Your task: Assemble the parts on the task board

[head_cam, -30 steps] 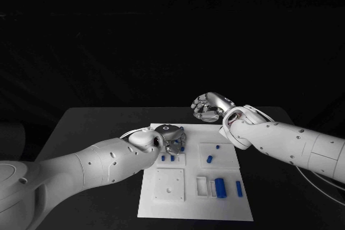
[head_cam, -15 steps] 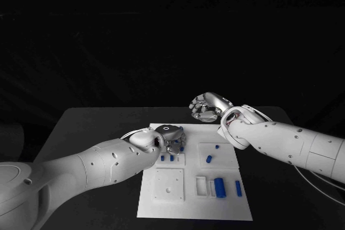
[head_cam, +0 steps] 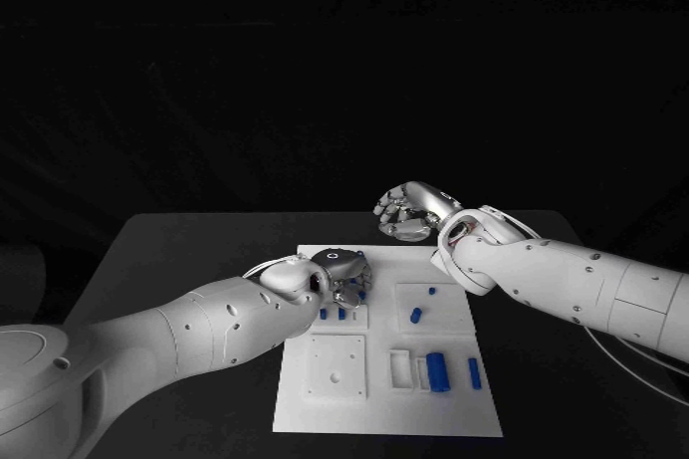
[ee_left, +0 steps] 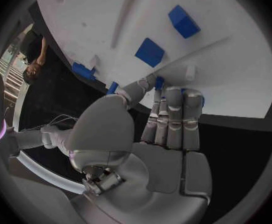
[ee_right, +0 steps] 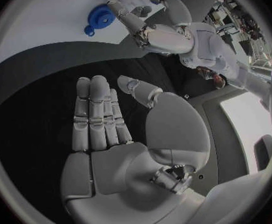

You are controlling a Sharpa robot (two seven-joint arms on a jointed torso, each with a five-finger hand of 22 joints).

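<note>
Now the left hand (head_cam: 339, 273) reaches for a small blue part (ee_left: 159, 82) at the white task board's (head_cam: 344, 409) far edge; beyond it, the right hand (head_cam: 413, 211) hovers, fingers together, empty.

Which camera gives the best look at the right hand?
The right wrist view: the right hand sits large there, palm and straight fingers bare. The head view shows it small, raised beyond the white board. The left wrist view adds nothing.

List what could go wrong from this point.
1. The left robot hand works low on the board, its fingers among upright blue parts; a small slip could knock one over.
2. The fingers hide the spot from the head view, so misalignment may go unnoticed.
3. The right robot hand hovers off the board, holding nothing, so nothing steadies the board.
</note>
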